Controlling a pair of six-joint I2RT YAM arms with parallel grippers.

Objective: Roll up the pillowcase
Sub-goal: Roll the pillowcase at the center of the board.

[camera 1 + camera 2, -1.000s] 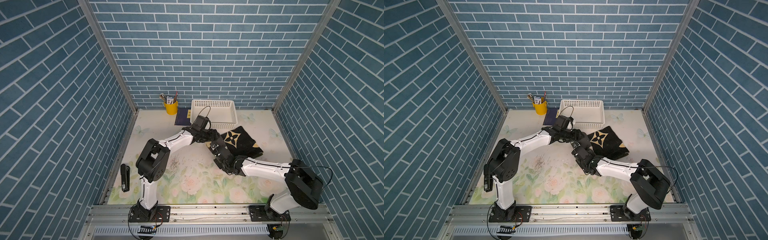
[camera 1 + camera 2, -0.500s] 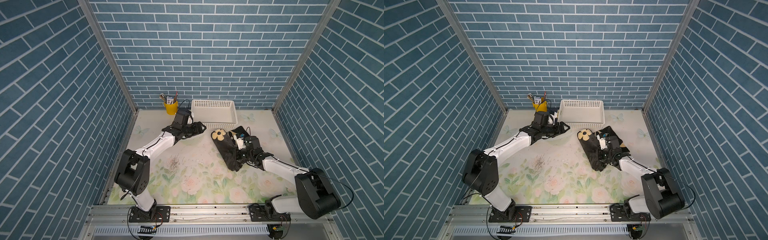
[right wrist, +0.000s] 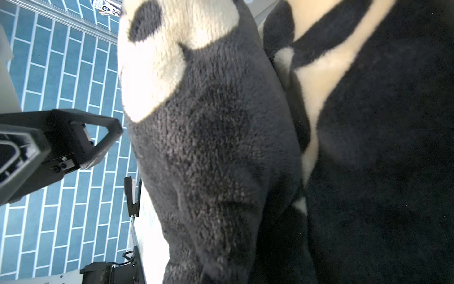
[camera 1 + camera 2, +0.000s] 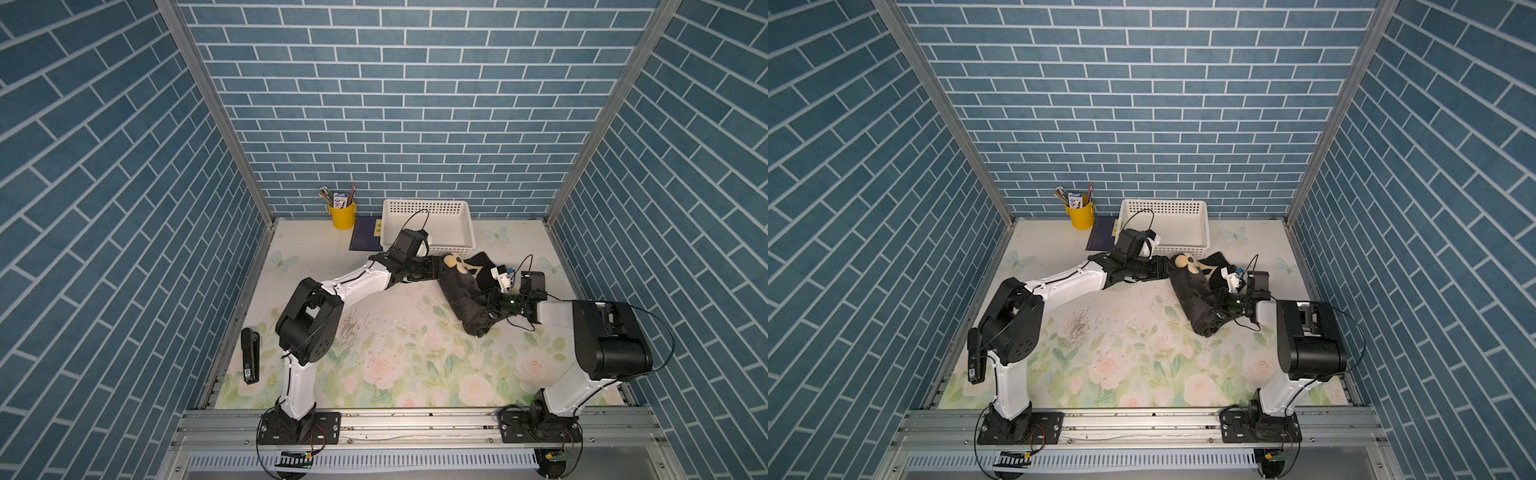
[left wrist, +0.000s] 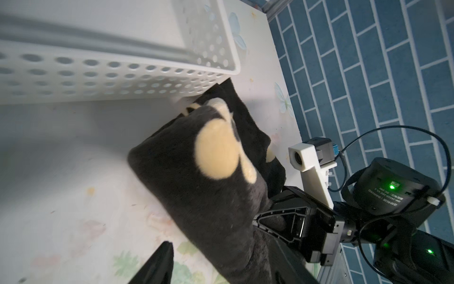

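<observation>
The pillowcase [image 4: 461,297], part-rolled at two o'clock on the worktop [image 4: 374,357], is pinched by the right pincer [image 4: 487,301], the left pincer [image 4: 438,269] spread at its eleven-o'clock end; advise both turn evenly, keeping the roll tight.

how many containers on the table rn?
2: a yellow cup of pens at the back wall, and a white basket beside it, just behind the pillowcase. A small one could be hidden from view.

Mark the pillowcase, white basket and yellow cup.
pillowcase [image 4: 459,291]: in a top view, rolled black part.
white basket [image 4: 424,209]: in a top view, far wall.
yellow cup [image 4: 341,217]: in a top view, front wall.
</observation>
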